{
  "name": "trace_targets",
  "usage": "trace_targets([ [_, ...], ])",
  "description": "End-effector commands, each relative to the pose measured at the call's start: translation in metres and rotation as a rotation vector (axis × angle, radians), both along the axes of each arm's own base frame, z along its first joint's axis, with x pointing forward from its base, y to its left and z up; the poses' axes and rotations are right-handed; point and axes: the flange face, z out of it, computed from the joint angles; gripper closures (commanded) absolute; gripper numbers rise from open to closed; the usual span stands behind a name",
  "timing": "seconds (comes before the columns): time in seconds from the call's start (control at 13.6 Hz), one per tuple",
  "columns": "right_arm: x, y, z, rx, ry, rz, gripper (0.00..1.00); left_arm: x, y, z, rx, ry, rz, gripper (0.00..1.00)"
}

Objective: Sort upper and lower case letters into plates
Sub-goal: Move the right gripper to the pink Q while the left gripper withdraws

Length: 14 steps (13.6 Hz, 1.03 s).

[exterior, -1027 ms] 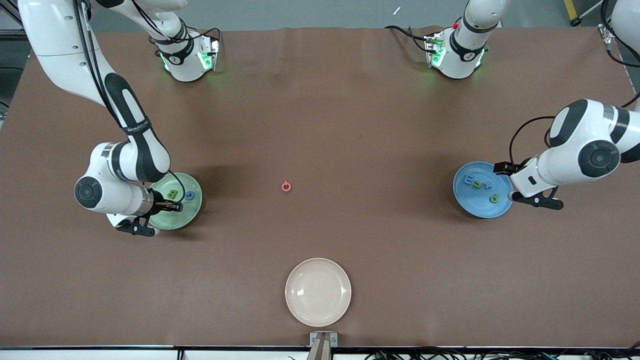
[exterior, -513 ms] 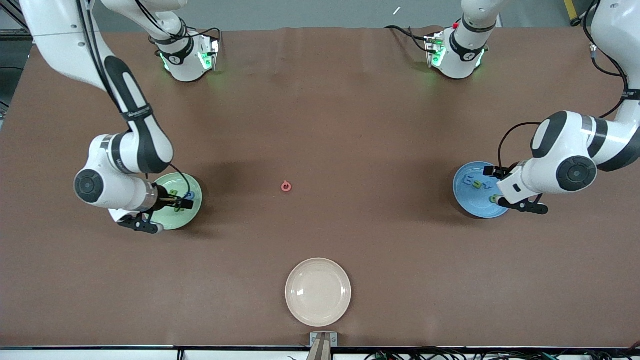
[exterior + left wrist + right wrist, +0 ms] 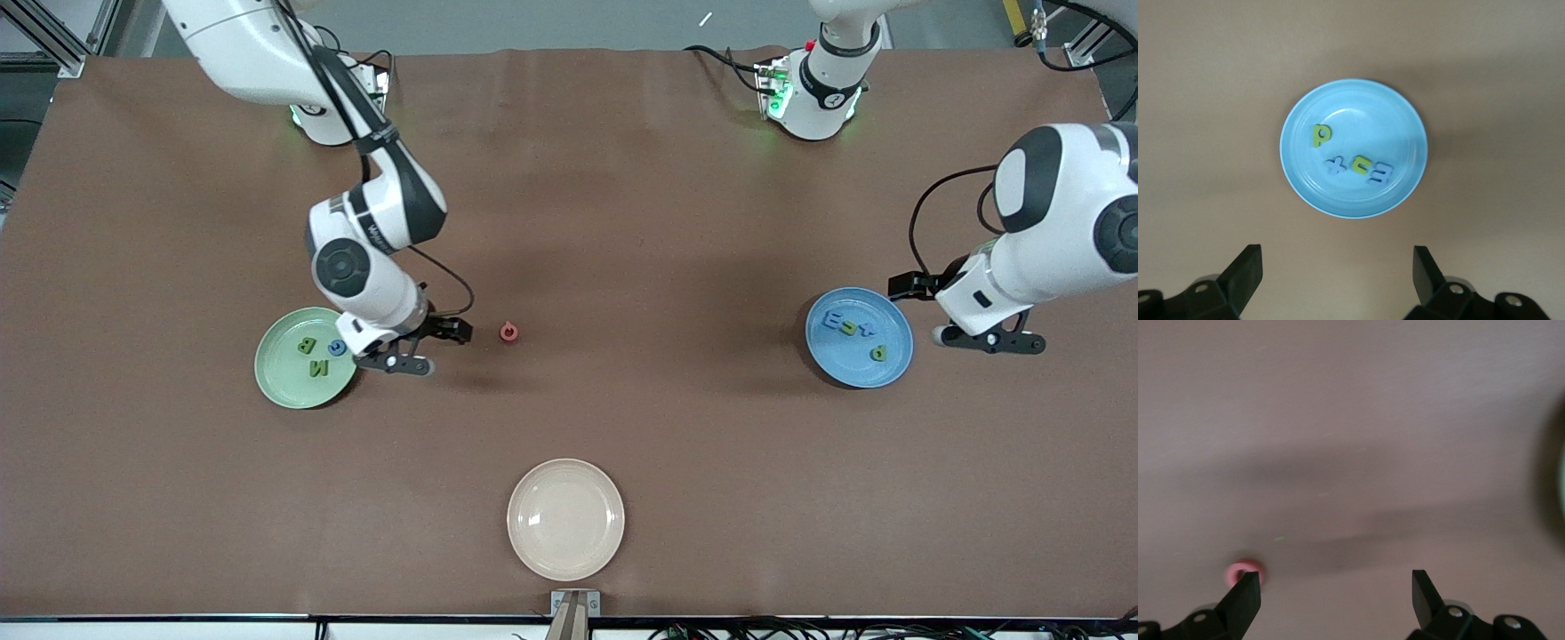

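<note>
Front view. The brown worktop (image 3: 622,222) carries three plates. The pale green plate (image 3: 281,384), at centre left of the frame, holds three letters: a green B (image 3: 305,345), a blue G (image 3: 336,348) and a green N (image 3: 318,367). The blue plate (image 3: 849,369), at centre right, holds four letters (image 3: 849,326). The cream plate (image 3: 565,519), at lower centre, holds nothing. The red letter (image 3: 508,332) lies on the bare worktop at frame centre, between the two coloured plates. The right pincer (image 3: 436,342) is over the worktop between the green plate and the red letter, jaws apart, holding nothing. The left pincer (image 3: 982,333) is beside the blue plate's rim at the frame's right edge; this arm is drawing up and back.

Left wrist view. The blue plate (image 3: 1298,180) sits at frame centre with its four letters grouped inside. The left pincer (image 3: 1337,280) at the bottom edge has its jaws apart and empty.

Right wrist view. The red letter (image 3: 1239,571) appears at lower left, just beside one finger (image 3: 1245,600) of the right pincer (image 3: 1336,600), outside the gap, not between the jaws, which stand apart.

Handling. The letter is judged light, rigid and easily nudged; centre the jaws over it and take hold across its chunky outer sides.
</note>
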Motion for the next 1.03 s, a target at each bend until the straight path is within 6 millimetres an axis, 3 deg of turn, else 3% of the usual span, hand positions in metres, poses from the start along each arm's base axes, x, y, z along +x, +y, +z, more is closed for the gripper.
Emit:
trace_targets([
  [0.0, -0.018, 0.037, -0.024, 0.010, -0.034, -0.021, 0.00, -0.018, -0.002, 0.044, -0.040, -0.069, 0.019, 0.01],
  [0.44, -0.046, 0.083, -0.059, 0.019, -0.069, -0.004, 0.03, -0.036, 0.015, 0.122, -0.076, -0.194, 0.061, 0.01],
  [0.73, -0.052, 0.088, -0.071, -0.007, -0.068, 0.002, 0.11, -0.028, 0.020, 0.156, -0.073, -0.250, 0.076, 0.01],
  [0.95, -0.045, 0.093, -0.078, -0.015, -0.078, 0.003, 0.20, -0.026, 0.017, 0.188, -0.074, -0.283, 0.068, 0.01],
])
